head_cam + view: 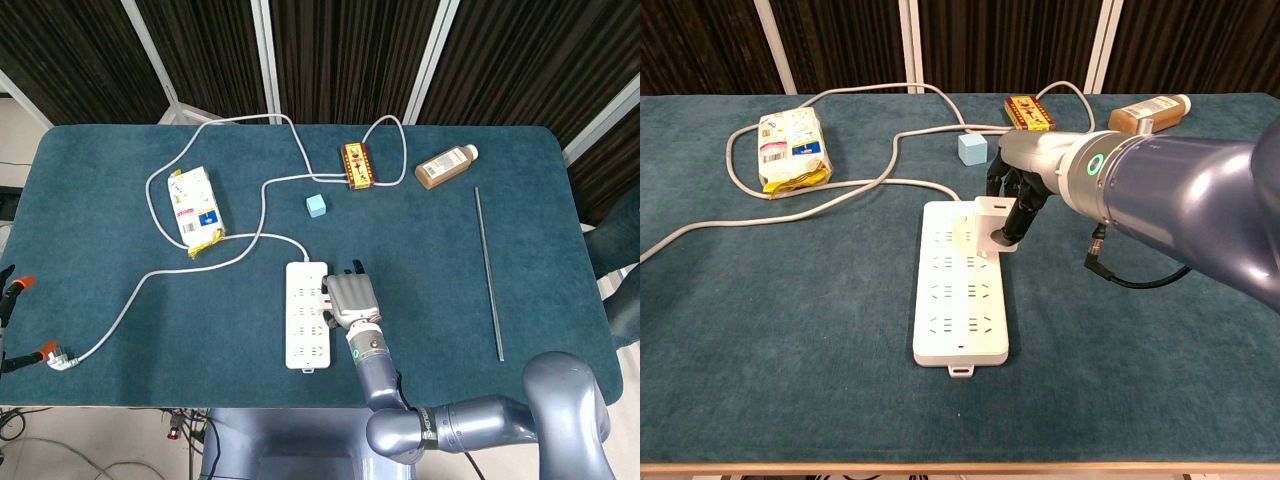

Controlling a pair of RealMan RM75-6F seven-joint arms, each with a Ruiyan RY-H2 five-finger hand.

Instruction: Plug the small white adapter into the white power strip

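A long white power strip [960, 283] lies flat on the blue table. The small white adapter [989, 222] is a little box, up over the strip's right side

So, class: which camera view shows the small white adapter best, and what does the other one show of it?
The chest view: the small white adapter shows from the side, held by the right hand over the white power strip. In the head view the hand covers nearly all of it.

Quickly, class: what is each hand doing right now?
Left hand: open and empty, still above the table.
Right hand: holding the small white adapter over the white power strip.
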